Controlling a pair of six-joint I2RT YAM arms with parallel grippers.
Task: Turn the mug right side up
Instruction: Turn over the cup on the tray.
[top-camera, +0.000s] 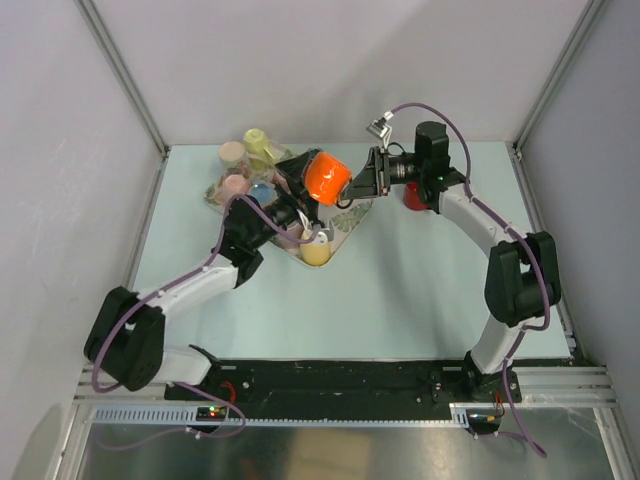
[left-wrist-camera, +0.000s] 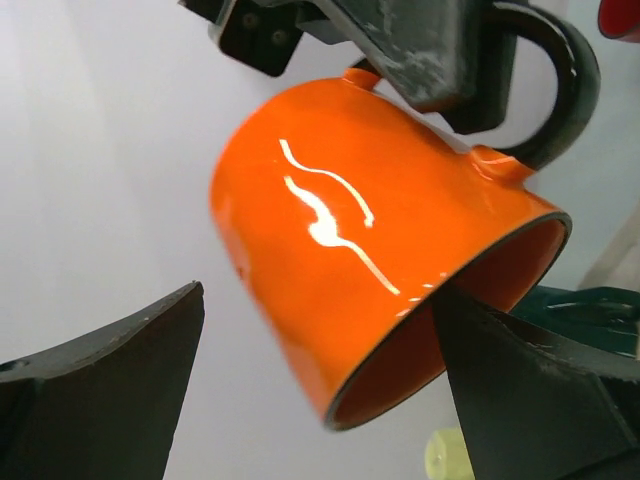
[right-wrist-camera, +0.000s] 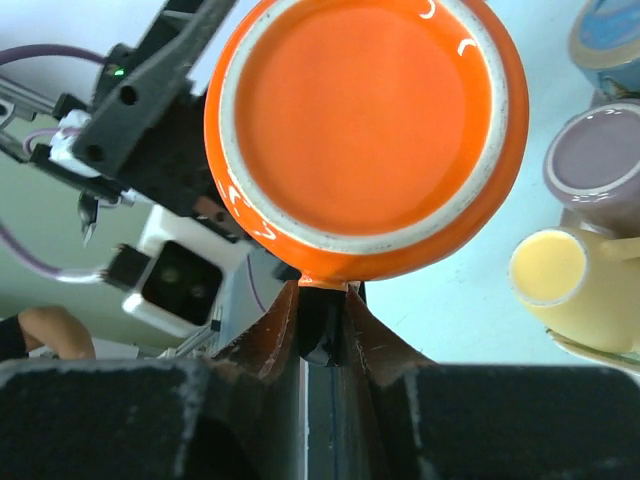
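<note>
Mug (top-camera: 327, 178), one orange, held by its handle (left-wrist-camera: 560, 90) in the right gripper (right-wrist-camera: 323, 325); left gripper (left-wrist-camera: 318, 300) released.

A pale flat tray (top-camera: 350, 222) lies on the light table (top-camera: 420, 290), left of centre and towards the far side. An orange ceramic mug (top-camera: 327, 177) hangs tilted above the tray's far right part. The right gripper (top-camera: 357, 184) is at the mug's right, clamped on the handle. The left gripper (left-wrist-camera: 318, 300) is at its left, one finger on either side of the body, apart from it. A yellow mug (top-camera: 316, 251) sits at the tray's near corner. A pink cup (top-camera: 235, 185) and a blue cup (top-camera: 262, 192) stand at the tray's left end. Behind them are a beige cup (top-camera: 232, 152) and a pale green cup (top-camera: 258, 141). A red object (top-camera: 414, 198) sits on the table right of the tray, under the right arm.
</note>
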